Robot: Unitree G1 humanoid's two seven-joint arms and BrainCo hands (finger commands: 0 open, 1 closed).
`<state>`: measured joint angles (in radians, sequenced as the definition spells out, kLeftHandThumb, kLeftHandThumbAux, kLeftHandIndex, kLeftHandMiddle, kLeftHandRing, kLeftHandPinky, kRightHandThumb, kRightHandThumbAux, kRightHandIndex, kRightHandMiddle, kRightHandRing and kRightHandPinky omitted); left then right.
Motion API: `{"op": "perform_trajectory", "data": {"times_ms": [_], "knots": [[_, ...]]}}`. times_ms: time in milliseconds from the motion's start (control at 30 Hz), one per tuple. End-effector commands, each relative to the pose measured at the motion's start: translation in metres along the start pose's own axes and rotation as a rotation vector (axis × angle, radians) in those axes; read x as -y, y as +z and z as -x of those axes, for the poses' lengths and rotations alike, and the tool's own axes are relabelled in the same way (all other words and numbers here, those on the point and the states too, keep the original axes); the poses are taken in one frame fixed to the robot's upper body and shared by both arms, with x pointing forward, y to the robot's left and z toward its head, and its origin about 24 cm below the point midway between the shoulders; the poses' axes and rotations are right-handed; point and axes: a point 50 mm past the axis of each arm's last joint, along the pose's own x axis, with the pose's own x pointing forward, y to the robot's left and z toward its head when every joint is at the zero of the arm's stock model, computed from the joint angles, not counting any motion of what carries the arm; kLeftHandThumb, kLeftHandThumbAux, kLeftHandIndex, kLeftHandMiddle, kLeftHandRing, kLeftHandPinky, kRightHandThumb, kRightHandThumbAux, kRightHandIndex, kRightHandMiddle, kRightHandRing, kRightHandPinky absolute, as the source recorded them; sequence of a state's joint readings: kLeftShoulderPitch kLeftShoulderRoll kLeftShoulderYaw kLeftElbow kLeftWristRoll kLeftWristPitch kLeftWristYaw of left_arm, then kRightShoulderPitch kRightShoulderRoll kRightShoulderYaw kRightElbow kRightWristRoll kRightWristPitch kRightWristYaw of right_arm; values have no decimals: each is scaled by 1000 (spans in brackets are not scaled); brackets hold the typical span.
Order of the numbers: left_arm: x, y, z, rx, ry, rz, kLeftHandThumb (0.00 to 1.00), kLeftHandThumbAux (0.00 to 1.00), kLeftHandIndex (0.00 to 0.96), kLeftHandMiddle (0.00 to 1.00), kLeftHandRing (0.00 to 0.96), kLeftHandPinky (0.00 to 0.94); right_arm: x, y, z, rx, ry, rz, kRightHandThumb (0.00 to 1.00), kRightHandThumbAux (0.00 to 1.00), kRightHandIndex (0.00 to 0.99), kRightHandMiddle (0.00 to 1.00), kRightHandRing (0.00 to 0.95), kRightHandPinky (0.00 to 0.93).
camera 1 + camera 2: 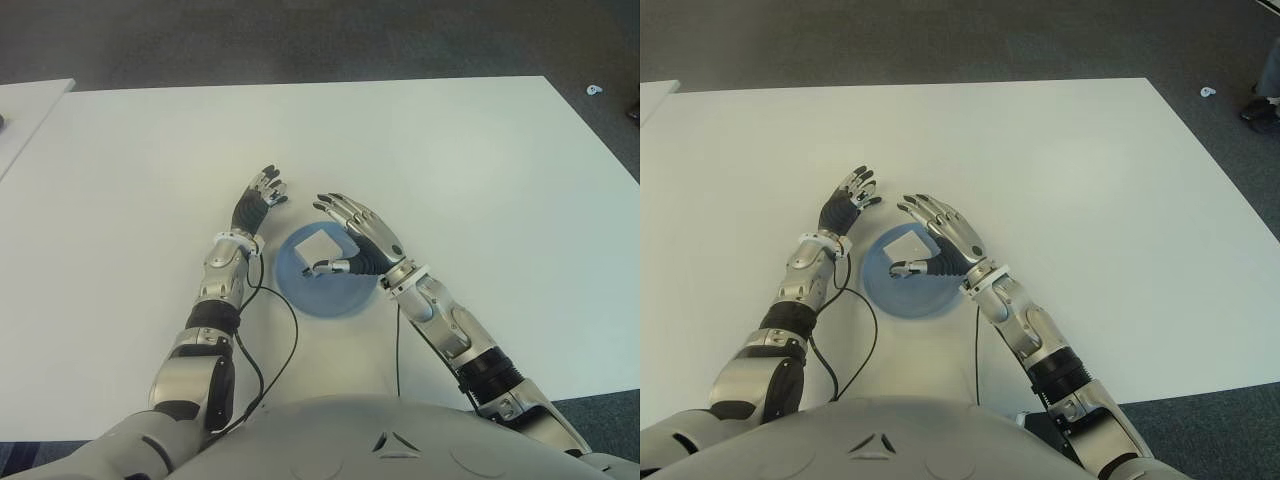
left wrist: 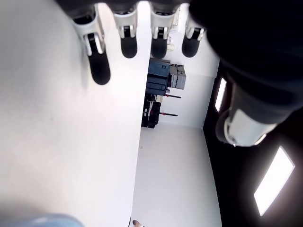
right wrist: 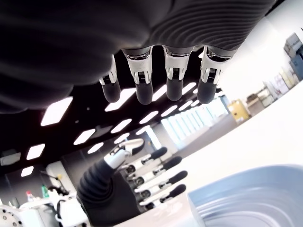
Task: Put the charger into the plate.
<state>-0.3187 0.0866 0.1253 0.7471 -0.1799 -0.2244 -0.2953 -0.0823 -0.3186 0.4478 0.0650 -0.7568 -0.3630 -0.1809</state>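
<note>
**Supervisor:** Report the position of the charger.

**Operator:** I read the charger (image 1: 318,245) as a white square block lying inside the blue plate (image 1: 335,298), in the half of the plate farther from the robot. The plate sits on the white table (image 1: 450,160), close in front of the robot's torso and roughly on its centre line.

**Supervisor:** Right hand status?

**Operator:** The right hand (image 1: 357,238) shows over the right side of the plate, palm turned toward the charger. Its four fingers (image 1: 335,207) are extended and spread past the far rim of the plate, and the thumb (image 1: 330,266) reaches across the plate just on the near side of the charger. I see nothing held in it. In the right wrist view the fingertips (image 3: 142,92) hang straight and unclenched with nothing between them, and the plate rim (image 3: 236,194) shows beyond them. I cannot tell whether the thumb touches the charger or only lies beside it.

**Supervisor:** Left hand?

**Operator:** The left hand (image 1: 262,196) shows on the table to the left of the plate, beyond its far-left edge and clear of it. The fingers are relaxed and slightly bent (no object in them). The left wrist view confirms this: the fingertips (image 2: 98,66) are loose over bare table surface.

**Supervisor:** Anything else on the work surface?

**Operator:** A black cable (image 1: 285,345) runs along the left forearm and loops over the table near the plate's near-left edge.
</note>
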Motion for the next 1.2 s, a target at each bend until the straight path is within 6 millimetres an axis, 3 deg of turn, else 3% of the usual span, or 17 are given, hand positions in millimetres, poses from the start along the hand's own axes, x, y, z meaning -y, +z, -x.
{"op": "perform_trajectory", "data": {"times_ms": [33, 300, 733, 1133, 1200], "knots": [[-2, -22, 12, -95, 12, 16, 84, 650, 51, 50, 48, 94, 9, -6, 6, -16, 6, -1, 255, 133, 0, 0, 0, 0], [-1, -23, 12, -105, 5, 14, 103, 642, 48, 41, 40, 89, 20, -24, 8, -138, -83, -69, 201, 199, 0, 0, 0, 0], [-3, -23, 12, -115, -3, 1, 107, 644, 47, 37, 38, 92, 19, -67, 10, -373, -319, -376, 95, 432, 0, 0, 0, 0], [-4, -24, 14, -117, -1, 1, 112, 644, 47, 43, 44, 97, 7, -92, 14, -518, -366, -645, 73, 565, 0, 0, 0, 0], [-5, -24, 14, -113, -3, -8, 114, 645, 48, 43, 44, 95, -6, -98, 21, -564, -360, -752, 76, 611, 0, 0, 0, 0]]}}
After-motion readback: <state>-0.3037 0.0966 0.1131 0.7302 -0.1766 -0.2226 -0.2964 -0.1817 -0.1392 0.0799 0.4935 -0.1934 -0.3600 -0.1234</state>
